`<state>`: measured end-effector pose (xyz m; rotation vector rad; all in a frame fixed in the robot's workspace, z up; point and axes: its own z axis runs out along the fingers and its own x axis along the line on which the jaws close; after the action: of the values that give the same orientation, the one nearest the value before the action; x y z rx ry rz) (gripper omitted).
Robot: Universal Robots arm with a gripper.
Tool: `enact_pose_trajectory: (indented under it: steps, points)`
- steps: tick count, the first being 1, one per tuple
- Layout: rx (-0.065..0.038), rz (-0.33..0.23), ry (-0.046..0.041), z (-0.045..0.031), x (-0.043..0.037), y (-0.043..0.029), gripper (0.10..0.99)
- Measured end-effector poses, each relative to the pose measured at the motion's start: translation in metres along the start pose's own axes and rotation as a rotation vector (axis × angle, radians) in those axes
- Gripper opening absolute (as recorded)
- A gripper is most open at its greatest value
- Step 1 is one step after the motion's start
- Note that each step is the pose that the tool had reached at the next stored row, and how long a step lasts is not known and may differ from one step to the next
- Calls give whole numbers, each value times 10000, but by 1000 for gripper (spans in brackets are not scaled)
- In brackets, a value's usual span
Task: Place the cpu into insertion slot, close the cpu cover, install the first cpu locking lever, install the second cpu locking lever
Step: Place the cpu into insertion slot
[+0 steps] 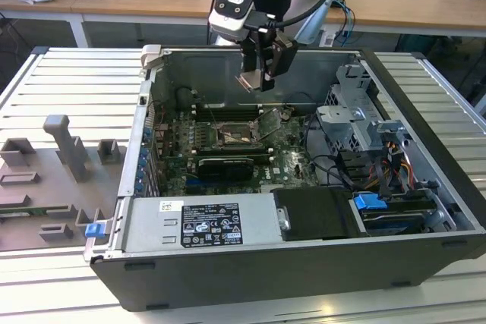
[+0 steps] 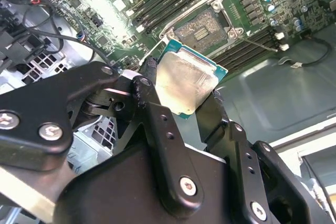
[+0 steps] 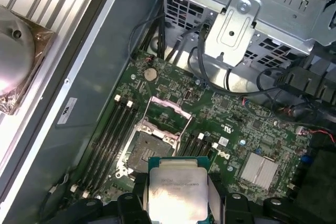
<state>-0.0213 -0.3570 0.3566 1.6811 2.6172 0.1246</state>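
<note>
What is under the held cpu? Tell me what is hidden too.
The cpu, clamped in the gripper, hangs above the green board near the open insertion slot, its cpu cover raised. The board directly beneath the cpu is covered by it.

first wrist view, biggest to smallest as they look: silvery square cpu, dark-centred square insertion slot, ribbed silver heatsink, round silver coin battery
1. silvery square cpu, nearest the camera, so its lead over the slot is unsure
2. dark-centred square insertion slot
3. ribbed silver heatsink
4. round silver coin battery
</note>
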Motion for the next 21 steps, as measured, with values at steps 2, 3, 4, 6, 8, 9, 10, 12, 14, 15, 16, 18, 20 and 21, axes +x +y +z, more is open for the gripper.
enact_pose_trajectory:
  steps: [2,3,4,6,8,9,10,12,14,15,16,18,20,21]
  points:
    - [-3,141,-12,0,0,0,541]
    - [-4,193,-16,0,0,0,541]
    - [-5,263,-22,1,0,0,541]
    - [-10,508,-42,1,0,0,541]
    - [-13,687,-57,2,0,0,541]
    - [-16,795,-66,2,0,0,541]
    - [-17,878,-73,2,0,0,541]
    - [-19,1004,-83,2,0,0,541]
    - [-24,1180,-98,5,0,0,541]
    - [-27,1303,-108,7,0,0,541]
    - [-28,1440,-122,9,0,-1,541]
    - [-36,1913,-161,18,0,-1,541]
    - [-41,2201,-186,24,0,-2,541]
    - [-45,2433,-208,31,-1,-2,541]
